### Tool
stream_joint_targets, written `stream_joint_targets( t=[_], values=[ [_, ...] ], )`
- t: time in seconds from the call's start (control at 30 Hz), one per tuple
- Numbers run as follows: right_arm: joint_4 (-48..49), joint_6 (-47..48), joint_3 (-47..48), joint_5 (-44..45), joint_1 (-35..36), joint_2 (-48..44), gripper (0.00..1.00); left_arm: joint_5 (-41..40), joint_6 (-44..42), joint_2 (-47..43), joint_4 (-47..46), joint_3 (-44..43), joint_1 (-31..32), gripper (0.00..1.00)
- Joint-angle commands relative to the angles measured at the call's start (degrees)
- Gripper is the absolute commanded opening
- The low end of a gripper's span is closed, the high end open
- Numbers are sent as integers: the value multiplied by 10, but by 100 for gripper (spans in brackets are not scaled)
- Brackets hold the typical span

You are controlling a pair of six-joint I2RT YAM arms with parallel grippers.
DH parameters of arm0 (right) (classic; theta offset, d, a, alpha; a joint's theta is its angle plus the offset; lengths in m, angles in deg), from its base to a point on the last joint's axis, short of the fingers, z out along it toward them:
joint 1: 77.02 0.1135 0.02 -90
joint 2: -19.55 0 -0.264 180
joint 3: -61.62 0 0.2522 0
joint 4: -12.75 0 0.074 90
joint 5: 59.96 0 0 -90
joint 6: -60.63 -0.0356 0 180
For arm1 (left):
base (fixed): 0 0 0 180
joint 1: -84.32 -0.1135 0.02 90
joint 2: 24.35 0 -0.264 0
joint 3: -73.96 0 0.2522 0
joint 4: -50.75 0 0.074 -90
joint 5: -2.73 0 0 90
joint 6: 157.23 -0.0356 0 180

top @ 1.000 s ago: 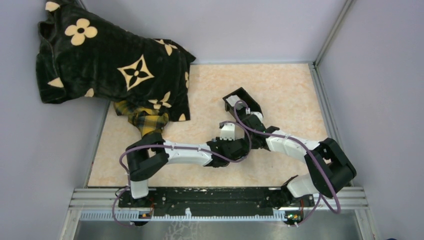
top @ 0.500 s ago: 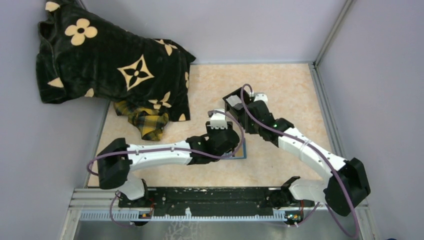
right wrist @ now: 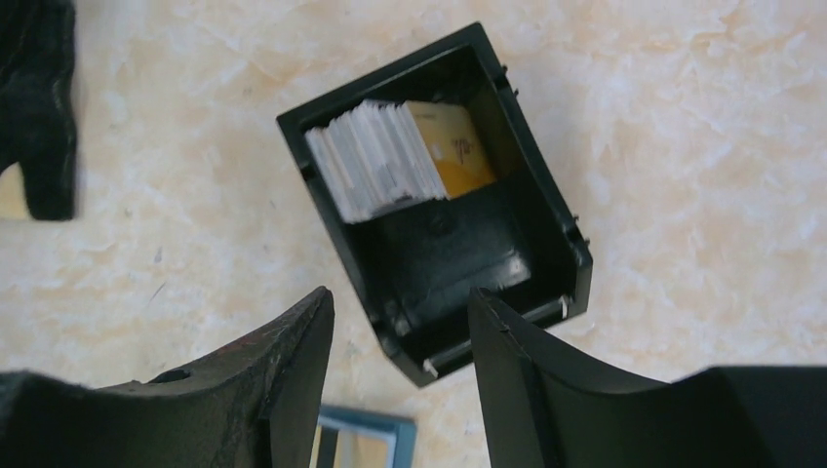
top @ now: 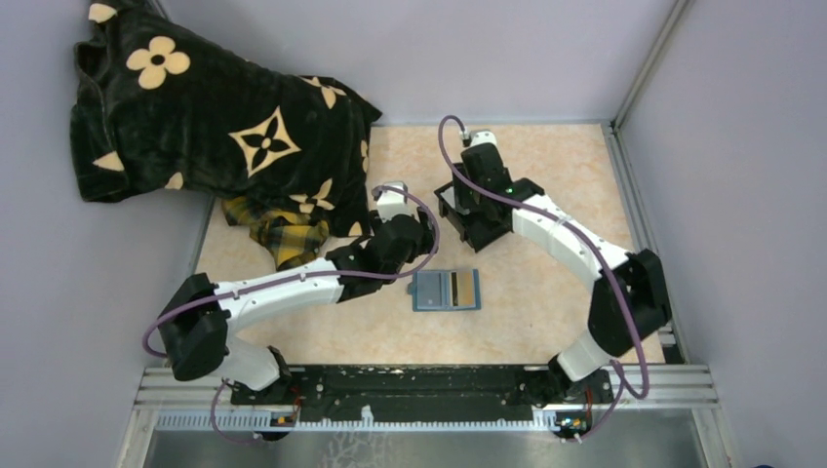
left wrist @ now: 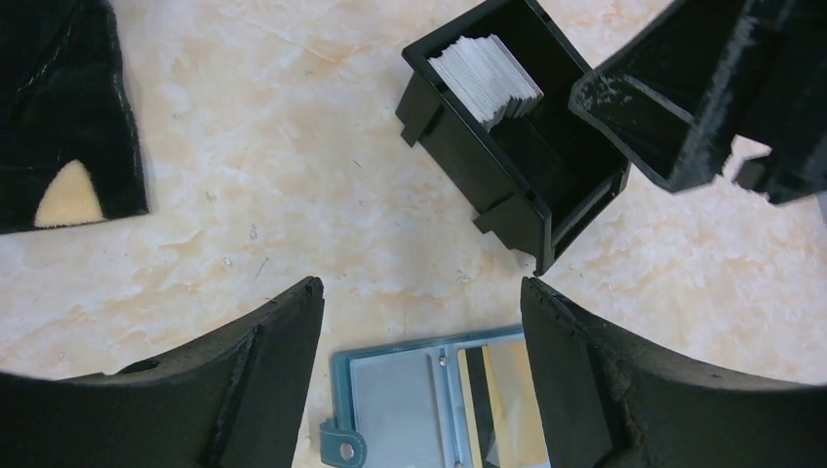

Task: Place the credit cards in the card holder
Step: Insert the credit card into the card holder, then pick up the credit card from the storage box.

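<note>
Left arm [top: 293, 286]: white shell links between matte black joint housings, the bulkiest housing at 8 o'clock in the overhead view.
Right arm [top: 566, 237]: same white-and-black build, with a large black housing at 4 o'clock and a small green light [top: 508, 191] near the wrist.
Cabling: one purple cable [top: 148, 330] per arm, looping loose alongside the links.
Left pincer [left wrist: 419, 312]: two black fingers [left wrist: 263, 380], broad and curved, in matte plastic with grainy edges.
Right pincer [right wrist: 400, 312]: matching black fingers, same curved profile and rough finish.

The credit cards [right wrist: 375, 161] sit in the box [right wrist: 458, 249] — card holder [top: 447, 290] before it.
</note>
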Motion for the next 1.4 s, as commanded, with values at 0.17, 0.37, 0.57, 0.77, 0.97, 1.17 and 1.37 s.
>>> stream_joint_targets(
  t=[0.17, 0.37, 0.57, 0.77, 0.97, 1.17, 1.37],
  values=[
    [11, 40, 116, -98, -82, 114, 52, 95, -15, 36, -84, 5, -55, 80],
    [14, 40, 145, -170, -110, 166, 48, 161, 9, 106, -110, -33, -90, 74],
    [18, 39, 163, -196, -116, 195, 48, 206, 31, 161, -132, -58, -119, 68],
    [23, 35, 173, -222, -127, 222, 48, 235, 45, 204, -146, -74, -135, 63],
    [27, 32, 170, -240, -139, 243, 47, 265, 61, 247, -154, -92, -145, 61],
    [38, 20, 156, -277, -149, 251, 46, 296, 71, 279, -167, -115, -152, 54],
    [44, 9, 145, -316, -149, 255, 40, 324, 77, 310, -173, -137, -159, 51]
  ],
)
